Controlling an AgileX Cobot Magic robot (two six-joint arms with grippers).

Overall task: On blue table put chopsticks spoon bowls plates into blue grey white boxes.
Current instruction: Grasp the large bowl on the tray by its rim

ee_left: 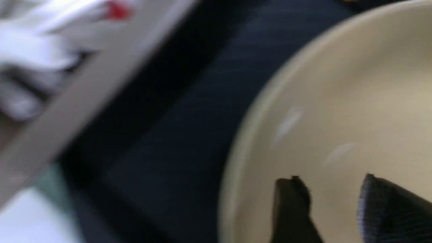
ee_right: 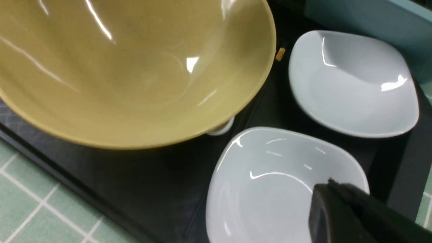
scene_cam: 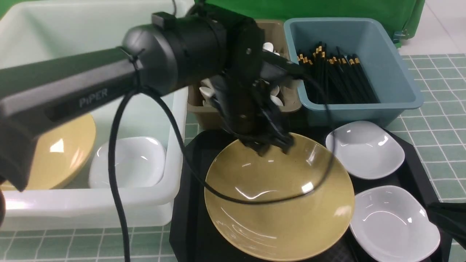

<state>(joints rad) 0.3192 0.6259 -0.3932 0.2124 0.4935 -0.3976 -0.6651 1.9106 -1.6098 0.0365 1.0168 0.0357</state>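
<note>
A large tan bowl (scene_cam: 280, 203) sits on the black tray, with two white plates (scene_cam: 364, 149) (scene_cam: 395, 222) to its right. My left gripper (scene_cam: 273, 147) hangs over the bowl's far rim. In the blurred left wrist view it (ee_left: 332, 177) is open, with only the bowl (ee_left: 337, 101) showing between its fingers. My right gripper (ee_right: 329, 184) is shut and empty above the near plate (ee_right: 270, 182). The blue box (scene_cam: 397, 72) holds several chopsticks (scene_cam: 335, 72). The grey box (scene_cam: 204, 116), mostly behind my left arm, holds white spoons (scene_cam: 205, 91). The white box (scene_cam: 91, 207) contains a second bowl (scene_cam: 62, 153) and a plate (scene_cam: 127, 163).
The black tray (scene_cam: 189, 218) lies on the blue table (scene_cam: 437, 120), in front of the grey and blue boxes and right of the white box. My left arm and its cable cross over the white box and the bowl. A green backdrop stands behind.
</note>
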